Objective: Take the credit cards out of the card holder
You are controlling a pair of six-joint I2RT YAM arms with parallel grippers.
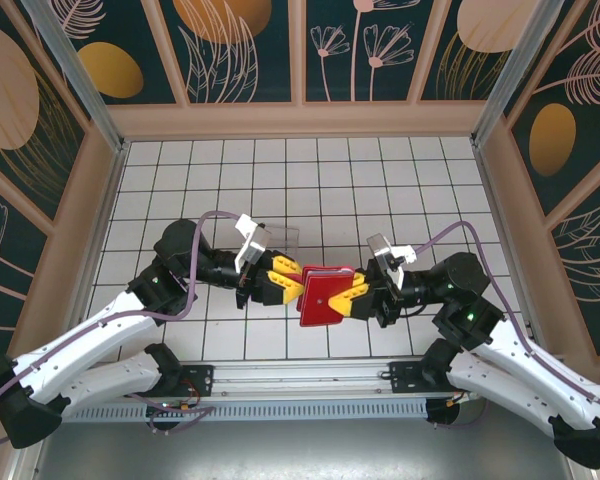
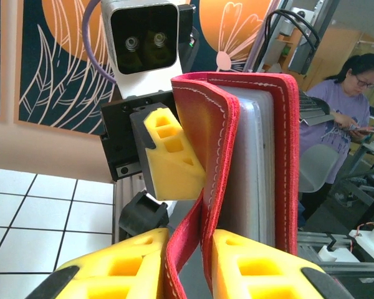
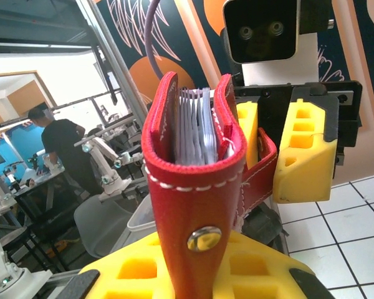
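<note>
The red card holder [image 1: 323,296] hangs above the table between my two grippers. My right gripper [image 1: 353,298] is shut on its spine end, just below the metal snap [image 3: 204,238]. Whitish-grey card sleeves [image 3: 193,128] stand packed edge-on between the red covers. In the left wrist view the card holder [image 2: 288,149] stands upright with grey card sleeves [image 2: 252,174] showing. My left gripper [image 2: 191,244] has its yellow fingers [image 2: 252,261] pressed on the red closure tab and cover edge [image 2: 186,249]. One yellow finger [image 2: 171,156] of the right gripper shows behind it.
A clear plastic box [image 1: 278,240] sits on the white tiled table [image 1: 320,180] just behind the left gripper. Patterned walls close in the back and both sides. The arms' bases stand along the near edge.
</note>
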